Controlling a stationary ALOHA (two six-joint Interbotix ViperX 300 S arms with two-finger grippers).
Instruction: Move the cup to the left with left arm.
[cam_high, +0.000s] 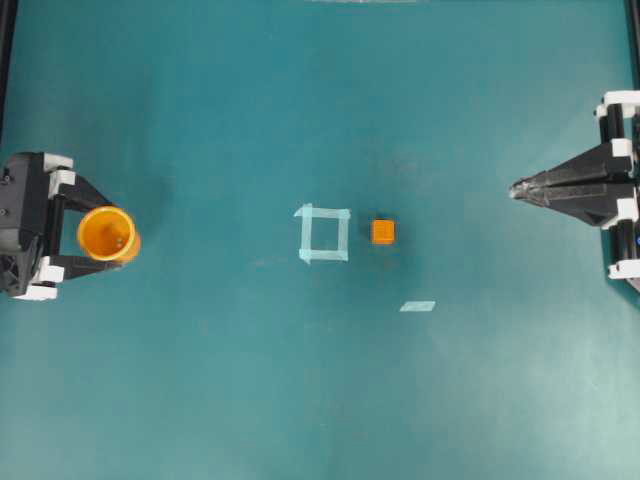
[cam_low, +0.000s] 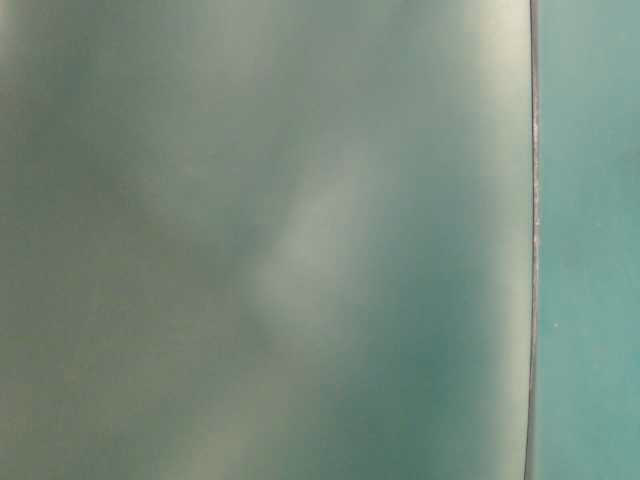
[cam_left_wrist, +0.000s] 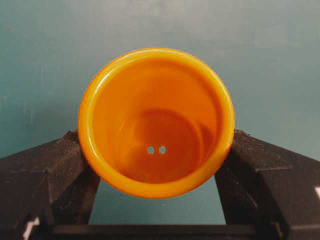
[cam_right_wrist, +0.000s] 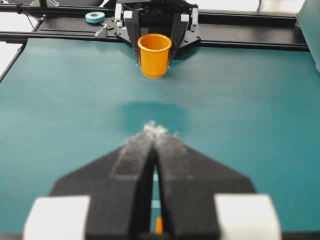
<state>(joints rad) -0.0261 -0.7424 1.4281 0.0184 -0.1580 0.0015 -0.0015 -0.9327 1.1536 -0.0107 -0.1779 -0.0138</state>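
Note:
The orange-yellow cup (cam_high: 107, 233) is held upright above the far left of the teal table, its open mouth facing up. My left gripper (cam_high: 116, 236) is shut on it, one black finger pressed against each side below the rim. In the left wrist view the cup (cam_left_wrist: 156, 122) fills the middle, with the fingers (cam_left_wrist: 60, 165) against its walls. The right wrist view shows the cup (cam_right_wrist: 154, 55) far off, in the left gripper (cam_right_wrist: 155, 47). My right gripper (cam_high: 515, 188) rests at the right edge, shut and holding nothing.
A small orange cube (cam_high: 383, 232) sits near the table's middle, just right of a pale tape square (cam_high: 323, 233). A short tape strip (cam_high: 417, 306) lies lower right of it. A tape roll (cam_right_wrist: 94, 17) lies on the black frame behind the left arm. The table-level view is a blur.

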